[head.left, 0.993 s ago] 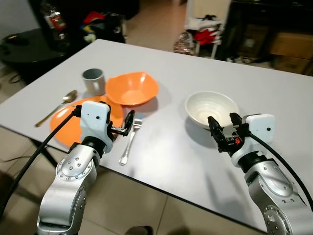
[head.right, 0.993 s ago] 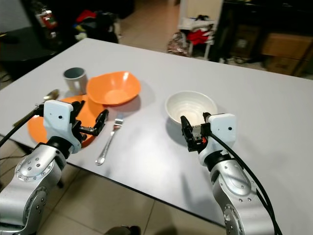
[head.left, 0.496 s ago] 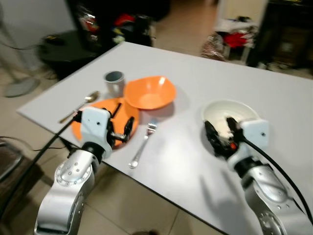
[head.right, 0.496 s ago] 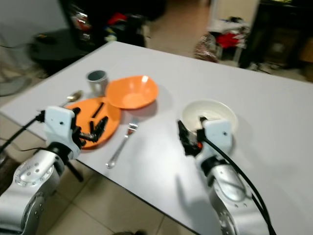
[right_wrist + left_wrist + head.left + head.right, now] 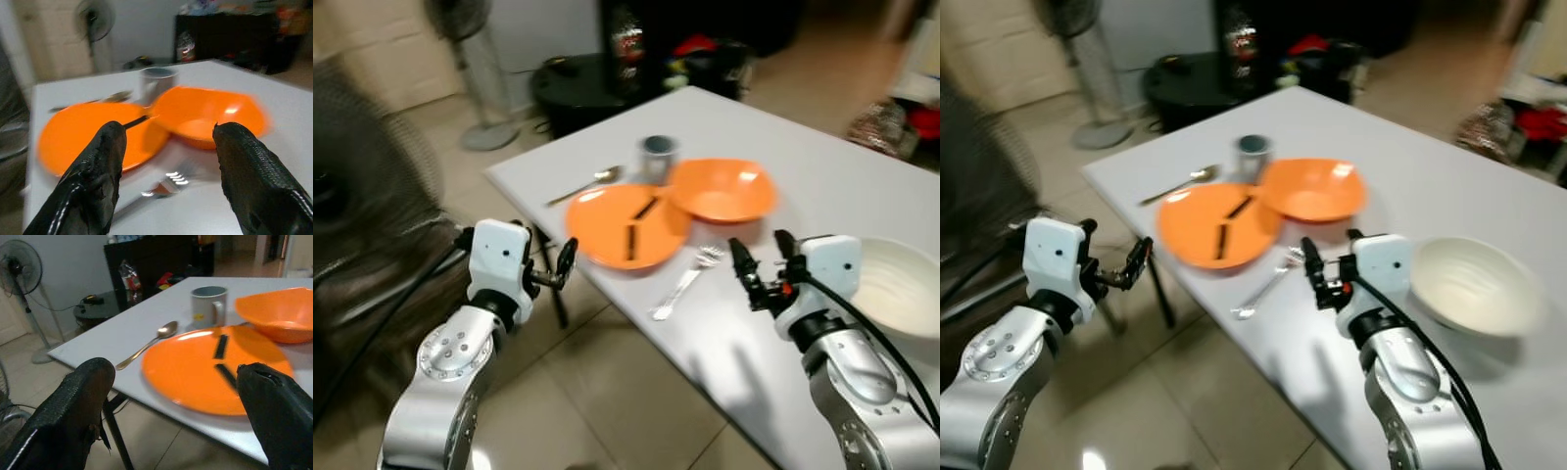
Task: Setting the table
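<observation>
Right gripper (image 5: 761, 262): black fingers spread, empty, hovering over the table just beside the fork.
Left gripper (image 5: 556, 269): fingers spread, empty, off the table's near corner, above the floor.
Round orange plate (image 5: 607, 227): near the corner of the white table (image 5: 822, 186); two dark sticks lie on it.
Orange bowl (image 5: 722, 191): at the plate's 2 o'clock, touching it.
Silver fork (image 5: 683, 284): at the plate's 4 o'clock.
Grey mug (image 5: 657, 157): at 12.
Gold spoon (image 5: 585, 183): at 10.
White bowl (image 5: 904, 287): well apart, at 3.
Risk: blurred views suggest the camera is moving; a reach now could misjudge and knock the fork or plate off the edge.
</observation>
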Available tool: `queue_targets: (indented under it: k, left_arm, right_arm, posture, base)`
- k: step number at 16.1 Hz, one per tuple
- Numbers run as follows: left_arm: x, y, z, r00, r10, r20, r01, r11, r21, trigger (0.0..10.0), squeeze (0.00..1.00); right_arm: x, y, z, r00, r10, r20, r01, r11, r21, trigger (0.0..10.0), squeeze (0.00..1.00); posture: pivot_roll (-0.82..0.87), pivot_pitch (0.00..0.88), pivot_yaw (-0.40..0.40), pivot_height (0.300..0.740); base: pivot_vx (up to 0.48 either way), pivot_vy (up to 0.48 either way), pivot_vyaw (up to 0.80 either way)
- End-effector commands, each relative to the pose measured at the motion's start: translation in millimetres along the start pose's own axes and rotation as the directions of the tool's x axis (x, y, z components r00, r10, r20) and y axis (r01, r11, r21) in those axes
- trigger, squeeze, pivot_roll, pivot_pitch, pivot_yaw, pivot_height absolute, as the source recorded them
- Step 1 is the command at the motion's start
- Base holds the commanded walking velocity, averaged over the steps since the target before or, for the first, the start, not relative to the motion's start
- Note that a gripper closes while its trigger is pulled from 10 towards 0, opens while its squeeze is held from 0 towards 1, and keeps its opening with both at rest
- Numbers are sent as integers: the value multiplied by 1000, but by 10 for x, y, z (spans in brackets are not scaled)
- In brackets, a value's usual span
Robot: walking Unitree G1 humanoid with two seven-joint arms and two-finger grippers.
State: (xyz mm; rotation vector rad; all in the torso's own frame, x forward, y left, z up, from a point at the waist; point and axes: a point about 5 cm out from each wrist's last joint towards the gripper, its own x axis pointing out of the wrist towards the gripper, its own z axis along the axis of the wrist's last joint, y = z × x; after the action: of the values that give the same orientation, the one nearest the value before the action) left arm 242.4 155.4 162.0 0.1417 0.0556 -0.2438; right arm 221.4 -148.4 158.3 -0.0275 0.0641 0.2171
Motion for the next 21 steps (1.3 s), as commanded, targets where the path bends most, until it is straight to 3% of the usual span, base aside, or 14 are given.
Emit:
queue_targets:
  k: [1, 8, 12, 16, 18, 21]
  left_arm:
    - [-13, 3, -44, 1000, -7, -19, 7, 1000, 11, 10000, 0]
    - [-11, 14, -13, 1000, 8, -9, -8, 1000, -3, 10000, 0]
    - [43, 59, 58, 1000, -3, 24, 1, 998, 71, 10000, 0]
    - [82, 118, -8, 999, 37, -7, -36, 998, 55, 10000, 0]
    - [120, 112, -18, 998, 62, 1, -62, 996, 59, 10000, 0]
    - [131, 100, 25, 998, 54, 37, -55, 998, 26, 10000, 0]
  right_arm:
    - [13, 65, 19, 999, 36, 7, -36, 999, -2, 10000, 0]
    - [53, 95, -59, 999, 51, -15, -50, 997, 66, 10000, 0]
    - [25, 80, -87, 1000, -7, -12, 9, 993, 121, 10000, 0]
    - [18, 14, -139, 997, -75, -32, 79, 987, 143, 10000, 0]
    - [72, -40, -202, 992, -103, -73, 109, 991, 82, 10000, 0]
    - [126, -26, -137, 996, -76, -55, 80, 995, 67, 10000, 0]
  posture:
    - [68, 0, 15, 740]
    - [96, 0, 9, 740]
    - [73, 0, 46, 740]
    - [65, 0, 56, 740]
    - [66, 0, 53, 740]
    - [64, 0, 21, 740]
  base:
    - [0, 0, 800]
    - [0, 0, 800]
    - [0, 0, 800]
    - [0, 0, 800]
    - [0, 0, 681]
    - [0, 87, 0]
